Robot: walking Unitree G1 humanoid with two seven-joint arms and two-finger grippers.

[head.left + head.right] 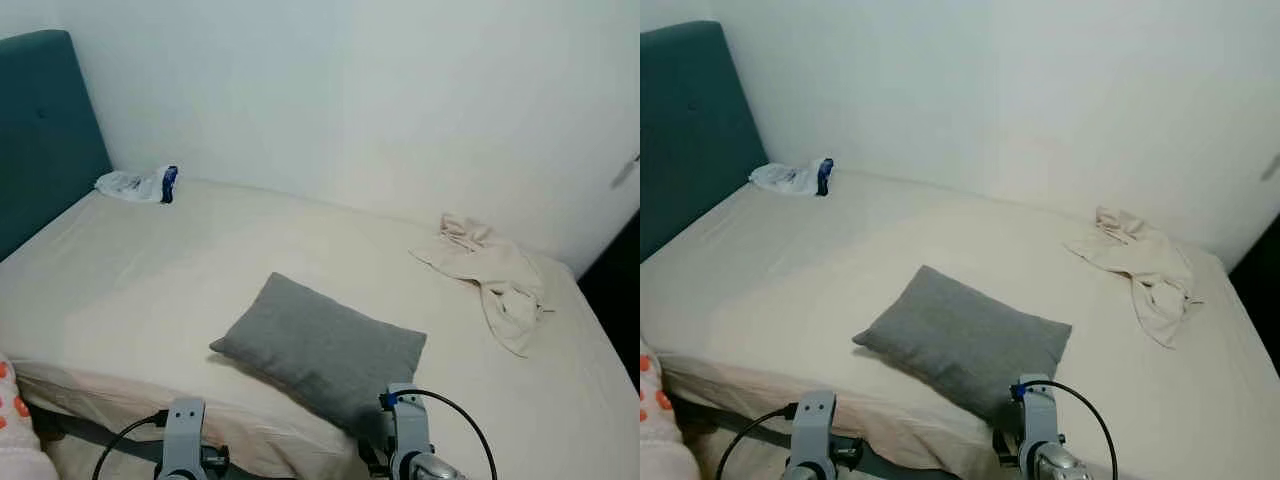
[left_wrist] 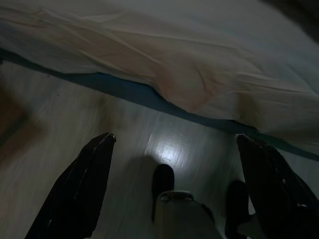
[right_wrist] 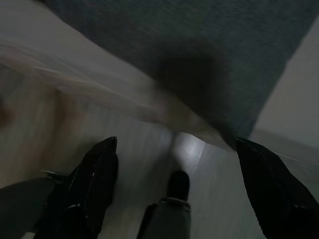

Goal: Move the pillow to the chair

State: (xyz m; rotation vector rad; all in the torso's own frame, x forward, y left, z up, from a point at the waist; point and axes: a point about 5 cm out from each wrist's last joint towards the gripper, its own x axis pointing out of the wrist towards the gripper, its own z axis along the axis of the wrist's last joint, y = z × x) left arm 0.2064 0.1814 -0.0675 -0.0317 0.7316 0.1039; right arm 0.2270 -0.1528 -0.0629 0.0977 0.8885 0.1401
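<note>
At far left we see the teal headboard (image 1: 40,130). Our left pincer (image 2: 169,194) hangs released over the floor (image 2: 75,129) beside the bed (image 1: 130,290). The gray pillow (image 1: 322,348) lies lower center near the bed's front edge. Our right pincer (image 3: 174,191) hangs released just before it. A crumpled cloth (image 1: 495,275) lies at right.

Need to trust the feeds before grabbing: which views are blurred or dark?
Eye views: evenly lit, slightly soft, gray pillow readable. Left wrist view: dim, floor glare between the open left pincer fingers. Right wrist view: dark and smeared, right pincer open below the pillow.

A crumpled cream cloth (image 1: 493,277) lies on the bed (image 1: 130,280) far from a teal headboard (image 1: 40,130).
</note>
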